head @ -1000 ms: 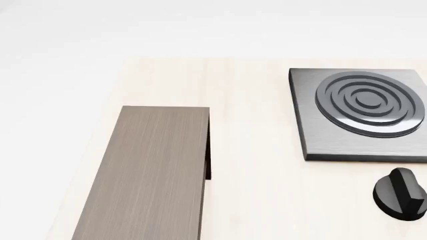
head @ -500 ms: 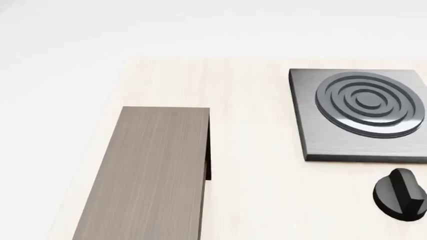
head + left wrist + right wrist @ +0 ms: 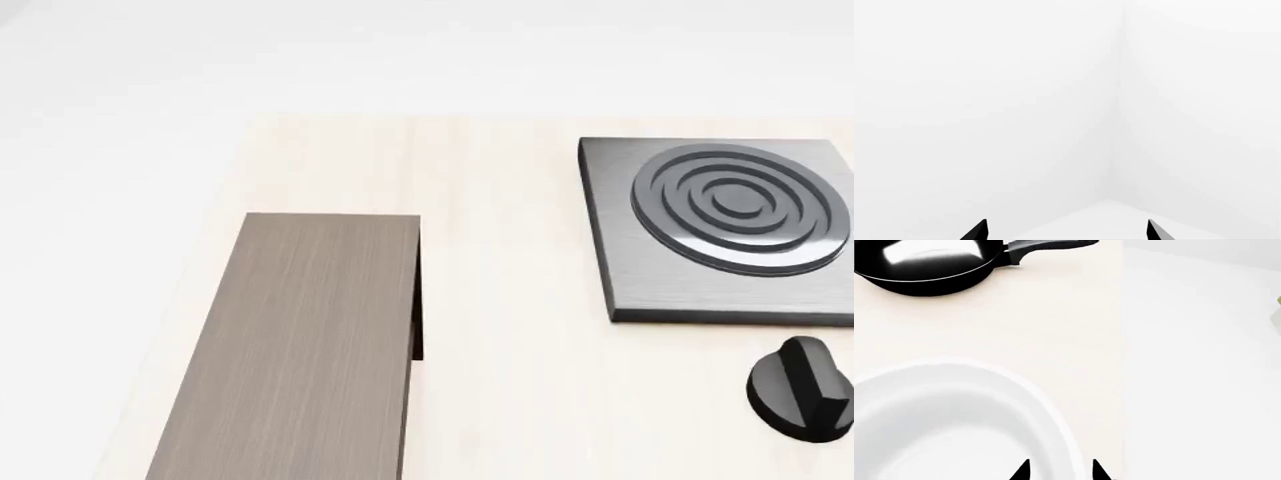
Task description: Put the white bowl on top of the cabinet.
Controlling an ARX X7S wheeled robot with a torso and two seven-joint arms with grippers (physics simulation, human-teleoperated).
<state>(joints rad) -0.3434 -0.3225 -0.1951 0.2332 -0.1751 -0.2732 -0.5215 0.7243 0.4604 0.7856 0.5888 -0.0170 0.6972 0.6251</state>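
Right gripper straddles the white bowl's rim, its tips set narrowly apart, one on either side.
Near the bench edge the bowl sits, with a black frying pan beyond it; the cabinet lies along the bench's left edge (top bare), and the left gripper is spread wide on nothing.

head – high, downward over table | wrists – low, no overlap

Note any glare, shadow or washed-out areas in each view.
Right wrist view: bright glare inside the black frying pan; the glossy white bowl nearly blends into the pale table. Head view: a narrow dark shadow beside the wood-grain cabinet. Left wrist view: almost wholly white.
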